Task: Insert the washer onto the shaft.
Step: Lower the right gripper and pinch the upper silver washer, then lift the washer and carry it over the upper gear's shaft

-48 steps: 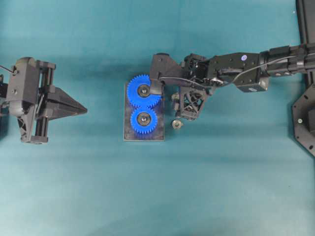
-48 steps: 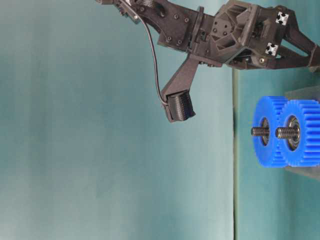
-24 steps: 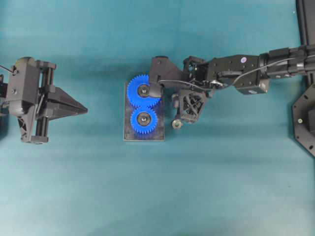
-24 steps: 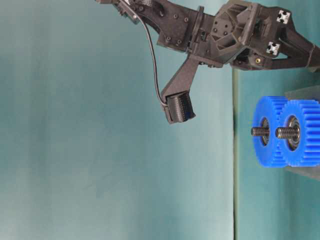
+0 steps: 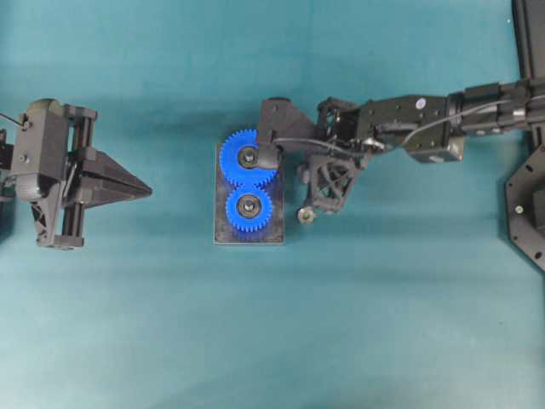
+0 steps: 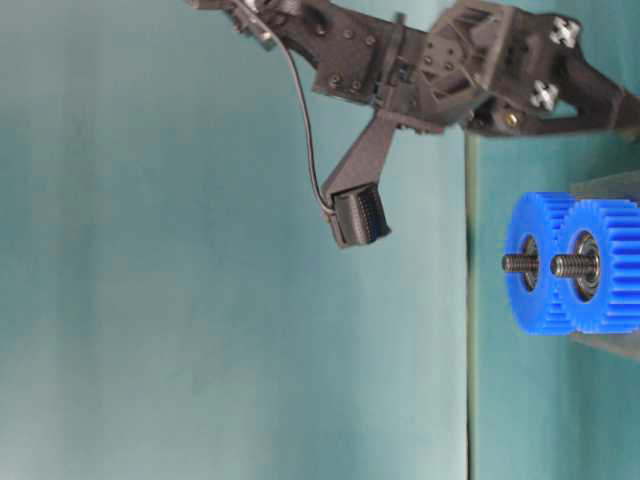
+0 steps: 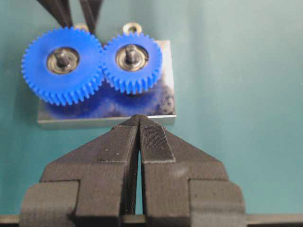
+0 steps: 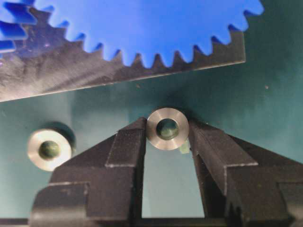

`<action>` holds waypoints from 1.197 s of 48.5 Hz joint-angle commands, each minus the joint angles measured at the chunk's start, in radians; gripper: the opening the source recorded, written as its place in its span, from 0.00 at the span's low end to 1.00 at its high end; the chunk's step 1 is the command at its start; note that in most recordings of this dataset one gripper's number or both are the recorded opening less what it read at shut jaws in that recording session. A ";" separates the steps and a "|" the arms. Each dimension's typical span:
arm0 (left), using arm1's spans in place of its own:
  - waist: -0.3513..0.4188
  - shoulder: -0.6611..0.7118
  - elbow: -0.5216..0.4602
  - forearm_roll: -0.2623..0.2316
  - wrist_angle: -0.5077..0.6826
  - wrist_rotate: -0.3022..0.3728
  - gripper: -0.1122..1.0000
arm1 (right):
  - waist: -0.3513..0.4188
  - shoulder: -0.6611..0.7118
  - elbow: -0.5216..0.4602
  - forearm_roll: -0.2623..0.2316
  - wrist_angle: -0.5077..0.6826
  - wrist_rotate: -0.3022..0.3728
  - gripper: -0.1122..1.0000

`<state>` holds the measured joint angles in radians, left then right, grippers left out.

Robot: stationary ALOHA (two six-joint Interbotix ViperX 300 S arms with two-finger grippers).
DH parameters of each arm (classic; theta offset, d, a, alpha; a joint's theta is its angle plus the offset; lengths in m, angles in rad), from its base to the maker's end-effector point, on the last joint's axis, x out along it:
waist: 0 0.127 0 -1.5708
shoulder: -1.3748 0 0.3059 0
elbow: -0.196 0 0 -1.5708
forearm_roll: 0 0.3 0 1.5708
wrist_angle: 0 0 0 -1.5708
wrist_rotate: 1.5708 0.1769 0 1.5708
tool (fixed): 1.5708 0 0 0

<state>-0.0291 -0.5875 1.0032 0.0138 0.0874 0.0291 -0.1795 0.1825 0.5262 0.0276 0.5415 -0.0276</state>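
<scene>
Since a second ago the right gripper has closed in from a wide stance, and its fingers now pinch a steel washer between their tips; the arm itself sits in much the same spot beside the plate. In the right wrist view the washer lies flat, hole facing up, a fingertip touching each side, just off the edge of the metal base plate. A second washer rests on the teal table to the outer side of one finger, apart from the gripper.

From overhead the loose washer shows at the right edge of the base plate, level with the nearer blue gear. The other blue gear meshes with it, partly under the right arm's camera mount. Each gear carries a threaded shaft at its centre; the second shaft stands just behind in the table-level view. Both shaft tips are bare.

Left gripper is well apart on the left of the table, fingers pressed together to a point, holding nothing, aimed at the plate
</scene>
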 commanded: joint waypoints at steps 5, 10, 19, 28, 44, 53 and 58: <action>-0.002 -0.002 -0.012 0.003 -0.009 0.000 0.10 | 0.000 -0.089 -0.084 -0.003 0.104 -0.003 0.39; -0.002 0.000 -0.011 0.003 -0.009 0.000 0.10 | 0.006 -0.101 -0.133 -0.003 0.160 -0.006 0.39; -0.002 0.002 -0.009 0.003 -0.009 0.000 0.10 | 0.026 -0.087 -0.247 -0.002 0.212 -0.011 0.39; -0.002 0.005 -0.009 0.003 -0.009 0.000 0.10 | 0.032 -0.057 -0.325 -0.003 0.216 -0.012 0.39; -0.002 0.009 -0.009 0.003 -0.018 -0.003 0.10 | 0.043 0.008 -0.394 -0.003 0.245 -0.014 0.39; -0.002 0.014 -0.009 0.003 -0.020 -0.003 0.10 | 0.046 0.041 -0.407 -0.003 0.265 -0.018 0.39; -0.002 0.014 -0.009 0.003 -0.020 -0.005 0.10 | 0.044 0.052 -0.411 -0.003 0.265 -0.028 0.39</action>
<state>-0.0291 -0.5706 1.0032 0.0138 0.0767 0.0261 -0.1381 0.2485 0.1411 0.0230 0.8069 -0.0399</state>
